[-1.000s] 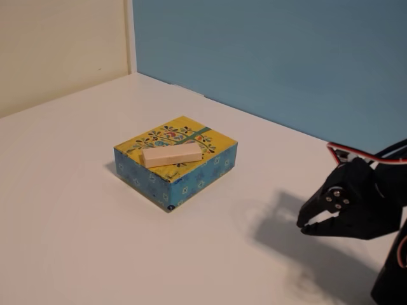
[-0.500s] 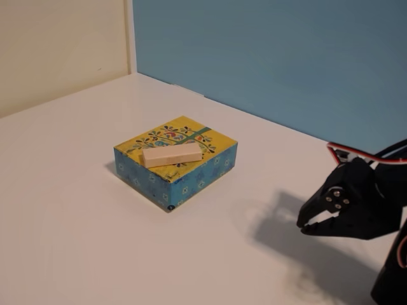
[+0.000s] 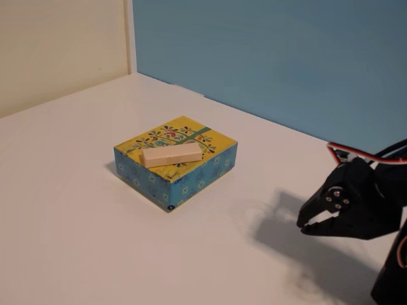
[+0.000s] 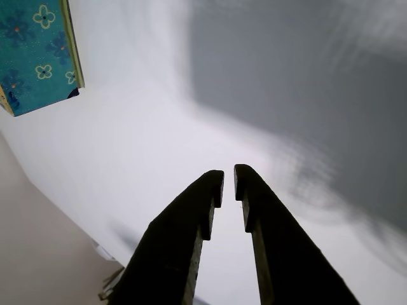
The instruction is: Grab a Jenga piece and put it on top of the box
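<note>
The Jenga piece (image 3: 172,154), a light-tan wooden block, lies flat on the yellow patterned top of the box (image 3: 216,143) in the fixed view. The box has blue flowered sides and stands mid-table. My gripper (image 3: 303,225) is well to the right of the box, low over the table, apart from both. Its jaws are nearly closed with a thin gap and hold nothing. In the wrist view my gripper (image 4: 229,175) points at bare table, and only a blue corner of the box (image 4: 35,57) shows at the top left. The block is hidden there.
The white table (image 3: 95,210) runs to a cream wall (image 3: 57,44) at the back left and a blue wall (image 3: 267,51) behind. Red and white cables (image 3: 356,154) run along the arm at the right edge.
</note>
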